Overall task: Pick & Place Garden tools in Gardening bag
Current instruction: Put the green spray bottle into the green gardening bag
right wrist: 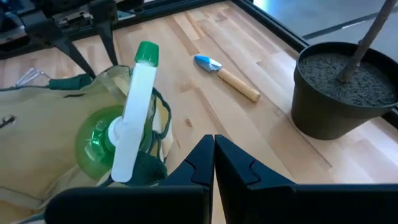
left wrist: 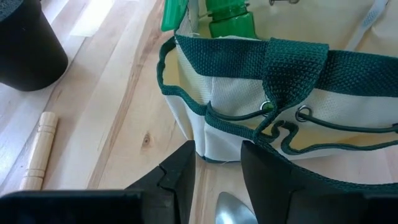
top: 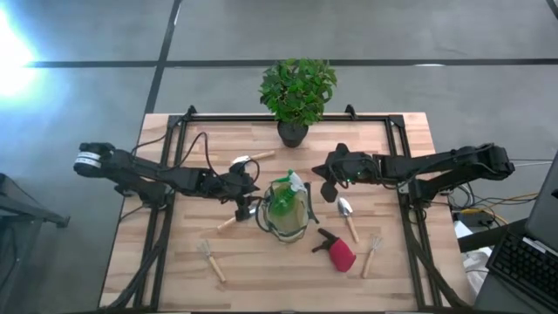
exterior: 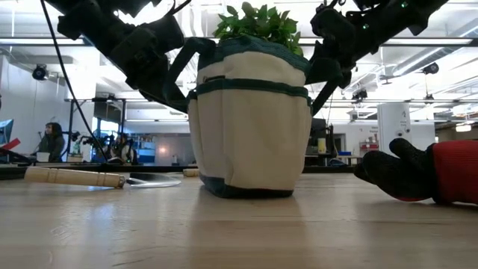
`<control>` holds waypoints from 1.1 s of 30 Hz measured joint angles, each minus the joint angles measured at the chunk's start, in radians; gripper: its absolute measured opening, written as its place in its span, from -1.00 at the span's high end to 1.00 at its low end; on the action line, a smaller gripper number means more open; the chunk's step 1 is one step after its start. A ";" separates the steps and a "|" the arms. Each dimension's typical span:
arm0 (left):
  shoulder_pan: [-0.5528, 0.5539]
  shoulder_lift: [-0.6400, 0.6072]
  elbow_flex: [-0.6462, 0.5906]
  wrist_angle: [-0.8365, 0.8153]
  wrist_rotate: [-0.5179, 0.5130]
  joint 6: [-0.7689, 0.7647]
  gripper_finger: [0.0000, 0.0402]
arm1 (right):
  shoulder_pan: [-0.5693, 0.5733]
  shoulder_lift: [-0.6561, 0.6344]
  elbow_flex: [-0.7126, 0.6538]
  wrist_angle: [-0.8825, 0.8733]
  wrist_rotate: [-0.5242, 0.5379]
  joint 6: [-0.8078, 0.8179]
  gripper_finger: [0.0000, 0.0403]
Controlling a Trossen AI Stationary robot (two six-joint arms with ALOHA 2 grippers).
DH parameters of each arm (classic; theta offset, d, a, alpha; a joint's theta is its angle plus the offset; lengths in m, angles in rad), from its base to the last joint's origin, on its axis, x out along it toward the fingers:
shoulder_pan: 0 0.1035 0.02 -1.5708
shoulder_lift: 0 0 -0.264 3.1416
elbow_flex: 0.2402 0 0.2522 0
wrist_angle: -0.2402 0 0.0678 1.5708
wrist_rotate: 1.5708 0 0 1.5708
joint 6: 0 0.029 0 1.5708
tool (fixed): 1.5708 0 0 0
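The khaki gardening bag [top: 283,216] with dark green trim stands upright on its base mid-table [exterior: 250,119]. A green spray bottle [right wrist: 134,112] stands inside it, head sticking out of the mouth. My left gripper [left wrist: 217,165] is open beside the upper part of the bag's left side, above the silver head of a trowel [left wrist: 233,210] that lies flat on the table. My right gripper [right wrist: 214,149] is shut above the bag's right rim, beside a dark handle loop [right wrist: 146,169]. Other wooden-handled tools lie loose on the table. My left gripper has nothing between its fingers; a dark bag strap [left wrist: 336,179] runs past one finger, and whether they touch I cannot tell. My right gripper's shut fingers stand right next to the bag's handle loop; whether they touch it I cannot tell.
A potted plant [top: 294,131] stands at the far edge. A trowel [top: 251,159] lies far left of the bag, another [top: 347,215] to its right. The red-and-black glove [top: 337,250] and two forks [top: 212,260] [top: 370,255] lie toward the near edge.
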 joint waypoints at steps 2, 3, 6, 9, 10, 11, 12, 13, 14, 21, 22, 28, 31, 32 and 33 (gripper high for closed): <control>0.000 0.000 0.000 0.000 0.000 0.000 0.34 | -0.002 0.000 0.000 -0.001 -0.001 0.000 0.96; 0.000 0.000 0.000 0.002 0.000 0.001 0.34 | -0.002 0.001 0.000 0.002 -0.001 0.000 0.96; 0.000 0.000 0.000 0.024 0.000 0.003 0.34 | -0.002 0.007 0.000 0.007 -0.001 0.001 0.96; 0.000 0.000 0.000 0.033 0.000 0.010 0.34 | -0.002 0.008 0.000 0.009 -0.001 0.003 0.96; 0.000 0.000 0.000 0.035 0.000 0.013 0.34 | -0.002 0.008 0.000 0.009 -0.001 0.003 0.96; 0.000 0.000 0.000 0.035 0.000 0.016 0.34 | -0.002 0.008 0.000 0.011 -0.001 0.005 0.96; 0.000 0.000 0.000 0.037 0.000 0.017 0.34 | -0.002 0.008 0.000 0.016 -0.001 0.008 0.96; 0.000 0.000 0.000 0.037 0.000 0.018 0.34 | -0.002 0.008 0.000 0.021 -0.001 0.014 0.96; 0.000 0.000 0.000 0.037 0.000 0.018 0.34 | -0.002 0.008 0.000 0.023 -0.001 0.015 0.96; 0.000 0.000 0.000 0.037 0.000 0.019 0.34 | -0.002 0.009 0.000 0.031 -0.001 0.029 0.96; 0.000 0.000 0.000 0.037 0.003 0.019 0.34 | -0.002 0.009 0.000 0.032 -0.001 0.039 0.96; 0.000 0.000 0.000 0.068 0.016 0.026 0.34 | -0.002 0.049 0.000 0.087 0.000 0.056 0.96; 0.000 0.000 0.001 0.079 0.021 0.029 0.34 | -0.002 0.098 0.000 0.125 -0.001 0.056 0.96; 0.000 0.000 0.001 0.079 0.021 0.029 0.34 | -0.002 0.115 0.000 0.141 -0.008 0.060 0.96; 0.000 0.000 0.001 0.078 0.021 0.029 0.34 | -0.002 0.129 0.003 0.142 -0.026 0.063 0.96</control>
